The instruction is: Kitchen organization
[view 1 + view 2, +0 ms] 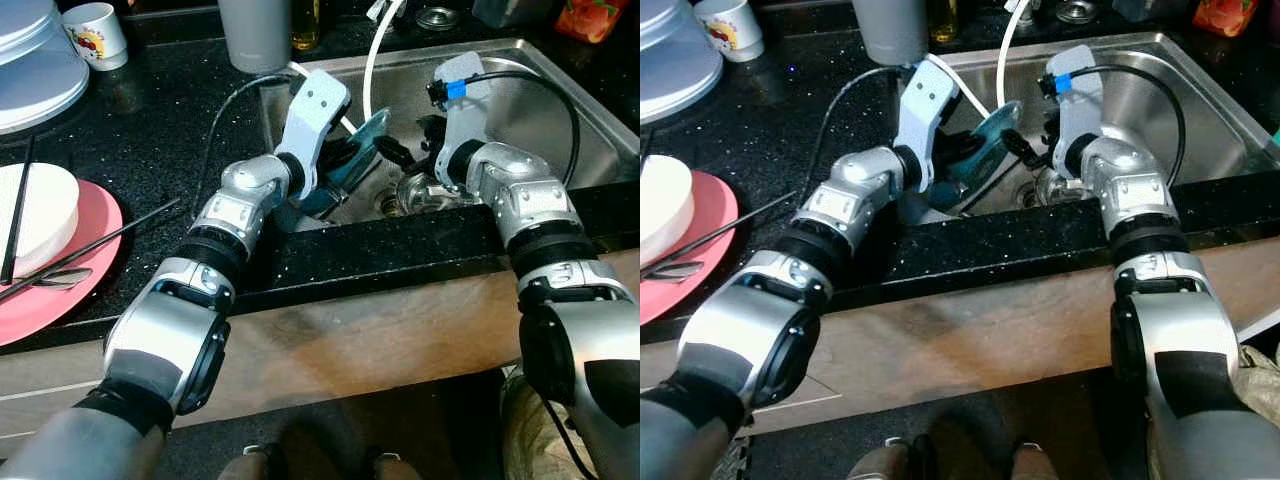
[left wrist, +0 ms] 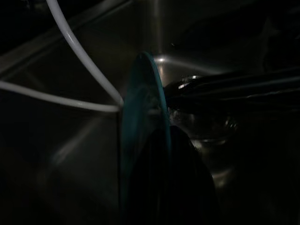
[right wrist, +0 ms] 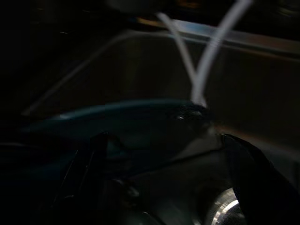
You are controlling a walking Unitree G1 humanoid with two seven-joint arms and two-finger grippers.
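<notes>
both arms reach into the steel sink point(image 1: 560, 110). left pincer point(image 1: 345, 165) grips a teal plate point(image 1: 362, 150) held on edge over the basin, near the drain point(image 1: 392, 205). right pincer point(image 1: 425, 135) sits just beside the plate's rim, fingers hard to read. black table point(image 1: 150, 130) on the left carries a pink plate point(image 1: 85, 250) with a white bowl point(image 1: 45, 210), black chopsticks point(image 1: 110, 238), a printed mug point(image 1: 95, 32) and a grey cup point(image 1: 255, 35).

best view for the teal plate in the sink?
Left eye view: the teal plate shows tilted in the sink, held by the left gripper. Right eye view shows likewise; the wrist views are dark, showing mostly its rim.
</notes>
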